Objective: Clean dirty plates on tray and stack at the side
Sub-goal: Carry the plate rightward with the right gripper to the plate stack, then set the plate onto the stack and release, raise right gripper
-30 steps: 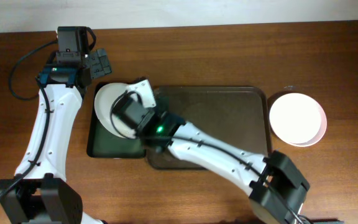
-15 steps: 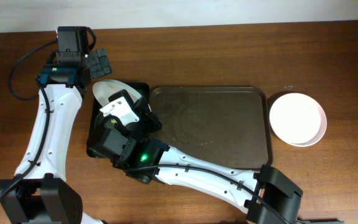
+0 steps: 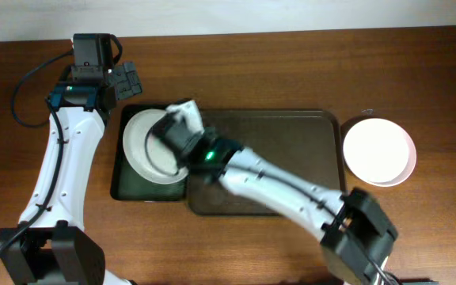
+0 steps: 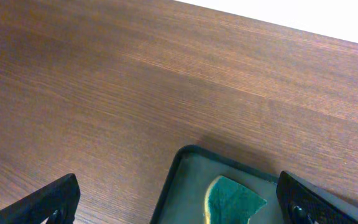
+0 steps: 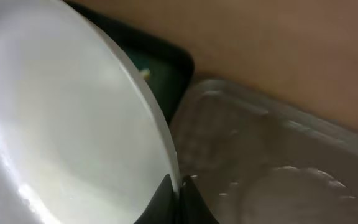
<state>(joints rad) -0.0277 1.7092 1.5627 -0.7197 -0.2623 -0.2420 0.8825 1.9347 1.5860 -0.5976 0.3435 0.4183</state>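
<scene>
Plate (image 3: 143,147) back level above black tray (image 3: 135,191), rim between right jaws.

The plate (image 5: 61,124) is cut off by the right wrist view's edges; overhead, one side is hidden by the right arm (image 3: 267,178).

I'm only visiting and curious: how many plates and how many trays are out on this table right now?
White plates: 3, one plate pinched at its rim by the right pincer over the black tray, plus what looks like a stack of two at the far right.
Trays: 2, the brown tray and the black tray.
Total: 5.
</scene>
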